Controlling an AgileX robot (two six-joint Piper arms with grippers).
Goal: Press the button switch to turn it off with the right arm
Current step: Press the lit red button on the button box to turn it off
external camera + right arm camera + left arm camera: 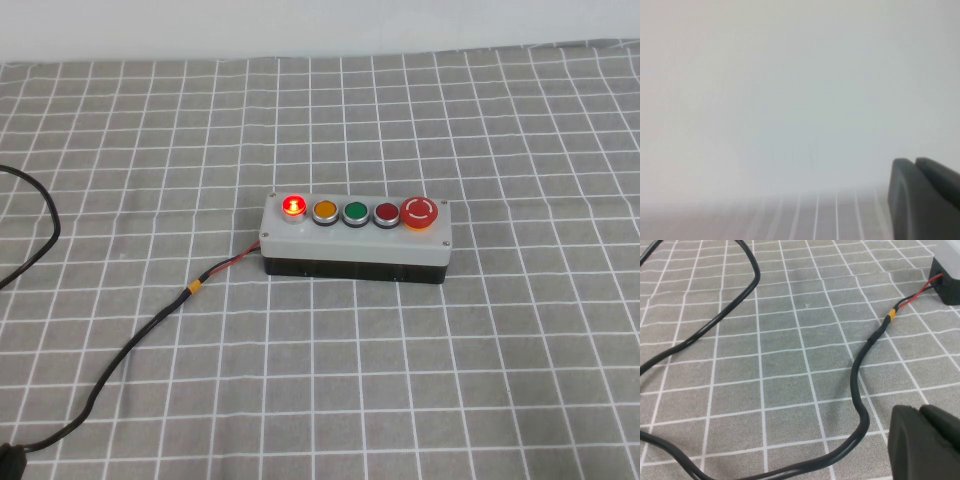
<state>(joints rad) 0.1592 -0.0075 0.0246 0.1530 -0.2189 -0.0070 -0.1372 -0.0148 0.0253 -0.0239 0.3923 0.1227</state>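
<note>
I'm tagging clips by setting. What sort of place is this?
Probably a lab test bench: a checked grey cloth against a white wall, holding a wired button box, its red lamp lit. The left tool hangs above the cable; the right tool faces the wall.

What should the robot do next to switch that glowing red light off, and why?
Probably bring the right gripper down toward the button box. Its camera sees only wall and the far edge of the cloth, and the right arm doesn't show in the high view, so it is far off. The red lamp glows, so the switch is on. The left gripper hangs low by the cable.
</note>
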